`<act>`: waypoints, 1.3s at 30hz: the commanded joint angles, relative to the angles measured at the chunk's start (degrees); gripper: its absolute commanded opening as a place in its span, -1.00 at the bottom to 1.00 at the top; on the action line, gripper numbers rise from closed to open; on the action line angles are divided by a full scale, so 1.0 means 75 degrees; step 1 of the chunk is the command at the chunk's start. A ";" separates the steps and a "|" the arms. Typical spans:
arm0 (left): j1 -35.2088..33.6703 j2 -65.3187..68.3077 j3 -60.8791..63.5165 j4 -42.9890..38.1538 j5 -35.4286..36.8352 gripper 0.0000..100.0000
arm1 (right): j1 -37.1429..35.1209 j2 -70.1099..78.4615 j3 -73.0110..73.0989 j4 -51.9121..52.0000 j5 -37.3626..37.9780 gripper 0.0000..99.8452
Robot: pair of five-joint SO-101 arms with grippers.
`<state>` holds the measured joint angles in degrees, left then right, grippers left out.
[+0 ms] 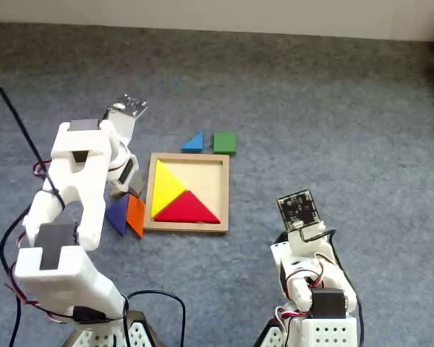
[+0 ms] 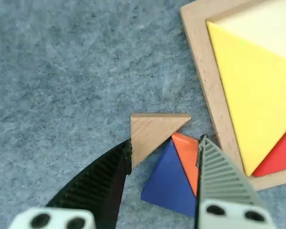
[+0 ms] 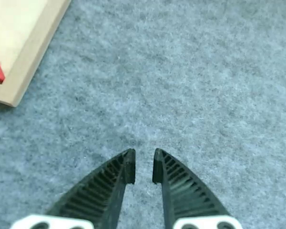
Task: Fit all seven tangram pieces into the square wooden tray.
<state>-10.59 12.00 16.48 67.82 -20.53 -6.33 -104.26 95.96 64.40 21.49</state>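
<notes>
Left pincer [image 2: 164,145] hangs wide over a little heap: a wood triangle [image 2: 152,131], an orange piece [image 2: 187,160] and a blue piece [image 2: 169,179]. They lie on the carpet [image 2: 62,71] at 8 o'clock of the tray [image 2: 198,52]. It might grab two at once, or shove the heap away, because the pieces touch. Right pincer [image 3: 143,167] is nearly closed, holding nothing, at 4 o'clock of the tray.

fuzzy grey-blue surface [image 1: 333,108], even light — pale strip [image 1: 275,14] beyond
</notes>
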 commanded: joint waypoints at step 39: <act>0.0697 -0.0627 -0.0979 0.0352 -0.0023 -0.99 | 0.0135 -0.0123 0.0885 -0.0135 0.0094 -0.85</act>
<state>-9.54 13.14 10.95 68.00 -20.62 -6.33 -104.26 95.96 64.40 21.49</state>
